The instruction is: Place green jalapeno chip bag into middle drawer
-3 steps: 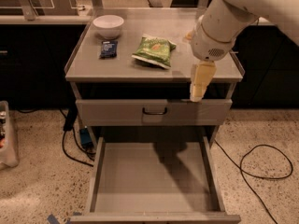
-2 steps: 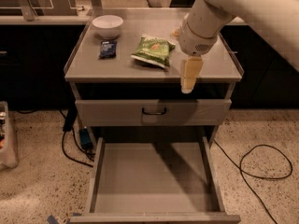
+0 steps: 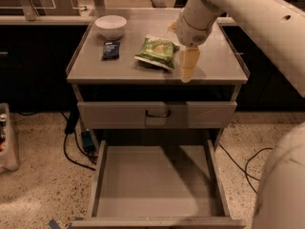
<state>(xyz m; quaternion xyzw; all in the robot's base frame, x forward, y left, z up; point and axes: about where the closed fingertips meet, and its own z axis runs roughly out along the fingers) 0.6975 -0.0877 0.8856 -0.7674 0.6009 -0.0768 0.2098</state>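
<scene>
The green jalapeno chip bag [image 3: 157, 51] lies flat on the grey cabinet top [image 3: 214, 61], near its middle. My gripper [image 3: 189, 67] hangs from the big white arm just to the right of the bag, its pale fingers pointing down over the cabinet top, apart from the bag. The middle drawer [image 3: 157, 182] is pulled out wide below; its bare grey floor holds nothing. Above it is a closed drawer front with a dark bow handle [image 3: 157, 114].
A white bowl [image 3: 110, 26] stands at the back left of the top, with a small dark-blue packet [image 3: 110, 49] in front of it. Black cables [image 3: 71, 147] lie on the speckled floor to the left and right. The white arm fills the right side of the view.
My gripper has moved left and back over the cabinet top, closer to the green bag. The bag, bowl and packet have not moved.
</scene>
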